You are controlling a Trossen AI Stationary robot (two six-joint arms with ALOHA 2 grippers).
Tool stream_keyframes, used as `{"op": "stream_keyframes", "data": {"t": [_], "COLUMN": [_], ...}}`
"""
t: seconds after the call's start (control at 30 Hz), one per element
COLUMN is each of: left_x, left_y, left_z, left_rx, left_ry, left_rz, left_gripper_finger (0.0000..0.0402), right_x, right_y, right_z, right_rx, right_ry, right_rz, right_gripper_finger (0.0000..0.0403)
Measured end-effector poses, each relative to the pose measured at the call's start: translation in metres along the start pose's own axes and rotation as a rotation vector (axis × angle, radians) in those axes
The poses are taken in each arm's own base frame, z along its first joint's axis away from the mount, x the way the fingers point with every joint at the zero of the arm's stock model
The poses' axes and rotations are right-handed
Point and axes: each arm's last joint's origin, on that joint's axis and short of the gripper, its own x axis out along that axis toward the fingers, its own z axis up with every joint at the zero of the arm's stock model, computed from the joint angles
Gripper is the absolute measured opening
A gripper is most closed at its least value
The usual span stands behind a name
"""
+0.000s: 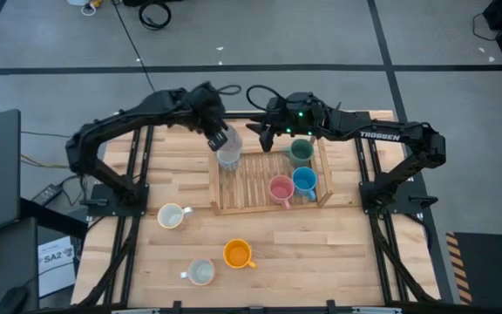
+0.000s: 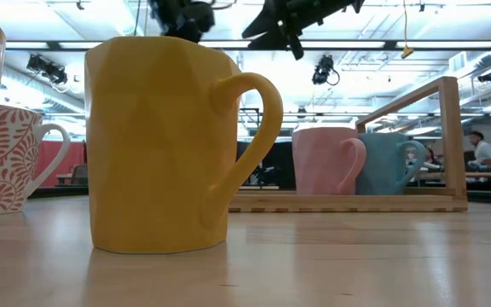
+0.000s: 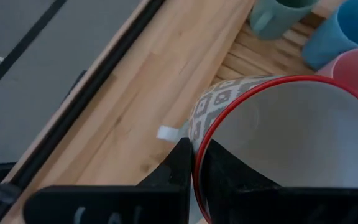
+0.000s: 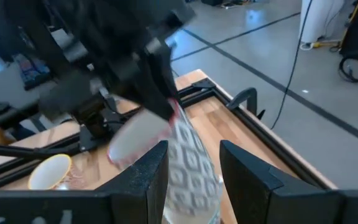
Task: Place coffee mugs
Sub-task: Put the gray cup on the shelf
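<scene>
My left gripper (image 1: 222, 139) is shut on a whitish-grey patterned mug with a red rim (image 1: 228, 158) over the far left corner of the slatted wooden tray (image 1: 251, 206). My right gripper (image 1: 271, 138) hangs open just right of it, its fingers (image 4: 148, 177) facing that mug (image 4: 188, 162) without touching. A dark green mug (image 1: 301, 153), a pink mug (image 1: 281, 189) and a blue mug (image 1: 304, 181) stand in the tray. On the bare table stand a cream mug (image 1: 172, 215), an orange mug (image 1: 237, 254) and a whitish-grey mug (image 1: 200, 272). My left gripper pinches the mug's wall at the red rim (image 3: 194, 158), one finger (image 3: 229, 177) inside and one finger (image 3: 178, 165) outside. It comes slanting from above on the table's left side. The mug (image 4: 188, 162) is tilted below the fingers; whether its base touches the tray I cannot tell.
The tray's raised wooden frame (image 2: 452, 141) stands around the mugs inside it. The orange mug (image 2: 164, 145) fills the near middle of the low view, with a red-patterned mug (image 2: 11, 162) to its left. Open tabletop (image 1: 321, 253) lies near and right of the tray.
</scene>
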Motion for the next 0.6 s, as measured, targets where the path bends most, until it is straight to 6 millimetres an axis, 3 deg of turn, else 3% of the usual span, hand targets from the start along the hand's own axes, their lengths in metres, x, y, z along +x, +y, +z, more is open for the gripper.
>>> {"op": "stream_keyframes", "data": {"t": [0.33,0.6], "left_x": [0.054,0.074], "left_y": [-0.03,-0.047], "left_z": [0.007,0.013], "left_rx": [0.064,0.081], "left_ry": [0.061,0.016], "left_rz": [-0.026,-0.056], "left_gripper_finger": [0.0027,0.0027], "right_x": [-0.001,-0.004], "right_y": [-0.002,-0.003], "right_z": [-0.013,-0.029], "right_rx": [0.077,0.088], "right_ry": [0.139,0.301], "right_rz": [-0.008,-0.047], "right_gripper_finger": [0.015,0.015]}}
